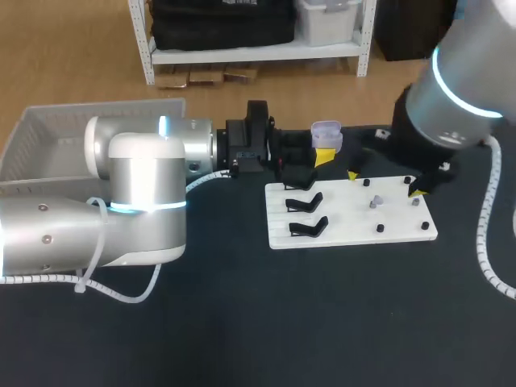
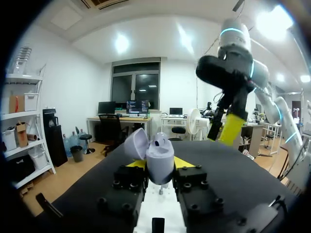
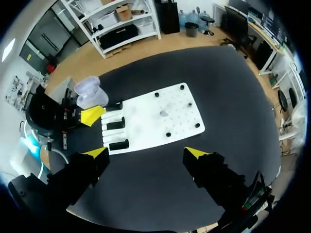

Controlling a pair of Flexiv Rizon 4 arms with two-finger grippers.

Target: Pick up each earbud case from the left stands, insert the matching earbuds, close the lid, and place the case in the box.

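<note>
Two grippers: left one's busy, right one's free
Left gripper: clamped on the lavender earbud case, lid flipped open, held just past the white board's far edge, toward its left corner
Right gripper: fingers spread wide, nothing in them, hovering over the board's right part
Board: black stands along its left edge, small grey earbuds further right
Box: table's far left corner

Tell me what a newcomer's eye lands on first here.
The open lilac earbud case, held up in the left claw, draws the eye first. Next comes the white board with its black stands, and the right claw hanging open over it.
</note>
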